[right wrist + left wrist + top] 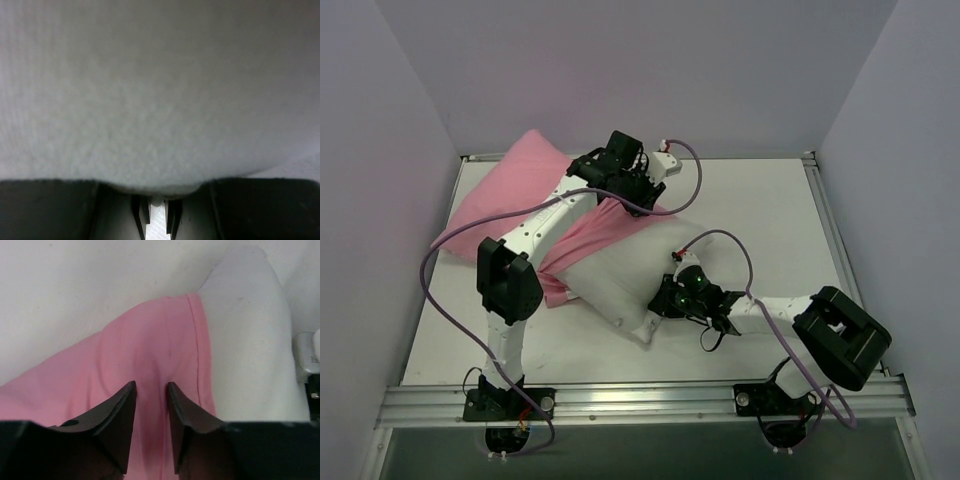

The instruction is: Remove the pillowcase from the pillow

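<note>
Left claw on pillowcase fold — right claw, seemingly, on pillow.

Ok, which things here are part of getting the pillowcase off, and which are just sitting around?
Part of the job: pillowcase, pillow, left fingers on the pink fabric, right fingers at the pillow.
Just there: table, purple cables, metal rail.

A white table is lying flat inside the enclosure. Pale lavender panels are closing it in: a left wall, a far wall and a right wall. A ribbed aluminium rail is running along the near edge. Thin metal trim is lining the far edge. A dark grey-green strip is showing nearer than the rail.
</note>
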Robot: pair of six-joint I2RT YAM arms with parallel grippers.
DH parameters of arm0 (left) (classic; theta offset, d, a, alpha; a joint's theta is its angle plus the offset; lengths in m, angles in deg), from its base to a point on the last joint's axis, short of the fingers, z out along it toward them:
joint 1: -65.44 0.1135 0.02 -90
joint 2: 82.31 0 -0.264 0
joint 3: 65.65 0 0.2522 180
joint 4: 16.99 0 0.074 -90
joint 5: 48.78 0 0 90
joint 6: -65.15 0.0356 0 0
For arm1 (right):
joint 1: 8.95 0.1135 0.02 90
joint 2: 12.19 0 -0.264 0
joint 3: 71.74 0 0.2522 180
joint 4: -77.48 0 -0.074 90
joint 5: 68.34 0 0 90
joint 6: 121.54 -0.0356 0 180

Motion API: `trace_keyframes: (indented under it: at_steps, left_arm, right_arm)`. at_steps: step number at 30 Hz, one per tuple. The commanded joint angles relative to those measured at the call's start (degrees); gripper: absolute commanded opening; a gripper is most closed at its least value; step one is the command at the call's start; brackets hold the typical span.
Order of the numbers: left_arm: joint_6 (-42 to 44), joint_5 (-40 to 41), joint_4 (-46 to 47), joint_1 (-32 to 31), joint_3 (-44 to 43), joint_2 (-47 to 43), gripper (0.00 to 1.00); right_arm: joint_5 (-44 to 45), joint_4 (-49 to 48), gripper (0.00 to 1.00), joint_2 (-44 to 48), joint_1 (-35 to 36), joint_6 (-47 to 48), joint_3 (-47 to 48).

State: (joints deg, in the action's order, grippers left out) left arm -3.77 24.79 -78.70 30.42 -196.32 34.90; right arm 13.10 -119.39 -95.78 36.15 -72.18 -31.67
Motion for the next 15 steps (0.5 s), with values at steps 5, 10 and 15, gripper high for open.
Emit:
trace_keyframes:
  at_steps: [5,10,15]
  left_arm:
    - [-2.28,5.26,1.28,1.1,-4.56,3.19,0.07]
    - [-1.66,-0.44,-1.88,2.33,-5.0,3.99,0.08]
    - [-4.11,-9.22,-1.36,1.72,-6.66,2.06,0.68]
  right_arm:
    - [1.7,11.12,0.0,0.36,1.48,0.3,-4.07]
    - [2.4,11.29,0.0,2.55,1.57,-0.58,-4.86]
    - [2.49,11.65,0.0,2.03,1.48,-0.49,-4.95]
